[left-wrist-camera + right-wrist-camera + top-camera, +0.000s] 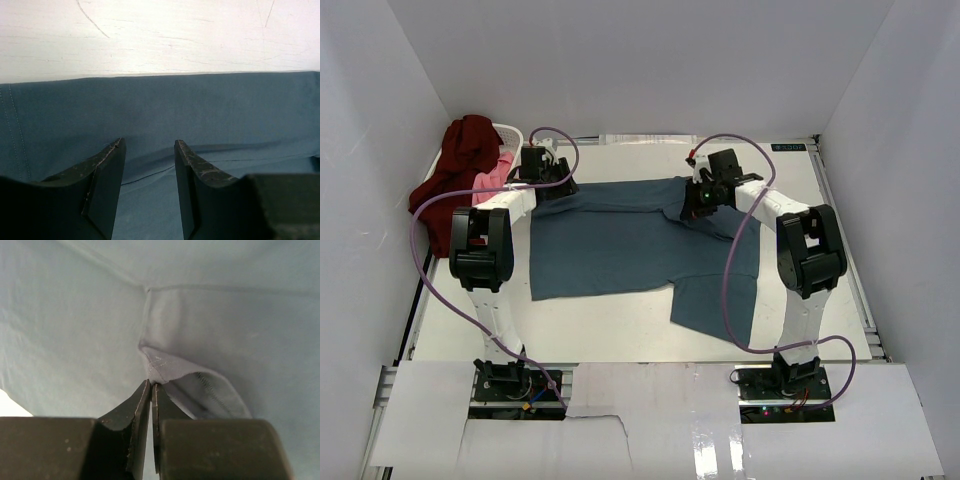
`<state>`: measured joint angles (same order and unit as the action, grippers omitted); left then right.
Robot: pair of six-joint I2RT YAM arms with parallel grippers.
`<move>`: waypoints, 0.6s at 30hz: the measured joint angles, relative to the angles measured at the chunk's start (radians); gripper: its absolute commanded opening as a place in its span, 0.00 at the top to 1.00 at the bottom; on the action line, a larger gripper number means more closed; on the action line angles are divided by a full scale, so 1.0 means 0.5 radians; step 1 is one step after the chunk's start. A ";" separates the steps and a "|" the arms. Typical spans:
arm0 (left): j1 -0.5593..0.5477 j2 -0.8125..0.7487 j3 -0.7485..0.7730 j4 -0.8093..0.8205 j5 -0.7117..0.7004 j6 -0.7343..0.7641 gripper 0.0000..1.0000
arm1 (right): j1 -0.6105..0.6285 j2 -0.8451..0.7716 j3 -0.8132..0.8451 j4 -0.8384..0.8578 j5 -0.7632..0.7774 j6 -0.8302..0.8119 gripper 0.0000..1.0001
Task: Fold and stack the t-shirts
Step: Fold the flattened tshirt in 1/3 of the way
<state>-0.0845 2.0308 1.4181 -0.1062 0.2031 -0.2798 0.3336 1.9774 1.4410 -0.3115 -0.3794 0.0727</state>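
The teal-blue t-shirt (630,245) lies spread flat on the table, one part hanging toward the near right. My left gripper (548,186) is at its far left corner. In the left wrist view this gripper (149,145) is open, its fingers (105,175) resting either side of a low crease in the teal cloth (160,105). My right gripper (701,200) is over the shirt's right part. In the right wrist view it (151,385) is shut on a stitched fold of the shirt (170,365). The maroon t-shirt (460,170) and the pink t-shirt (494,180) hang over the basket.
The white laundry basket (510,134) stands at the far left corner under the maroon and pink shirts. White walls enclose the table on three sides. Purple cables loop from both arms, the right one crossing the shirt's near right part (728,290).
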 measured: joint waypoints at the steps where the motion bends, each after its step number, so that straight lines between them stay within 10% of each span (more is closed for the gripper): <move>1: -0.001 0.000 0.000 0.000 0.000 0.002 0.45 | 0.010 -0.005 -0.030 0.003 -0.010 0.003 0.88; 7: -0.008 0.000 0.000 -0.011 0.006 0.005 0.45 | 0.055 -0.005 -0.233 0.004 -0.126 0.073 0.47; 18: -0.010 0.000 0.009 -0.050 0.015 0.012 0.45 | 0.004 -0.256 -0.481 0.163 -0.495 0.241 0.39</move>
<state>-0.0895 2.0308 1.4227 -0.1310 0.2108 -0.2737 0.3355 1.8492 1.2003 -0.2298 -0.6270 0.1932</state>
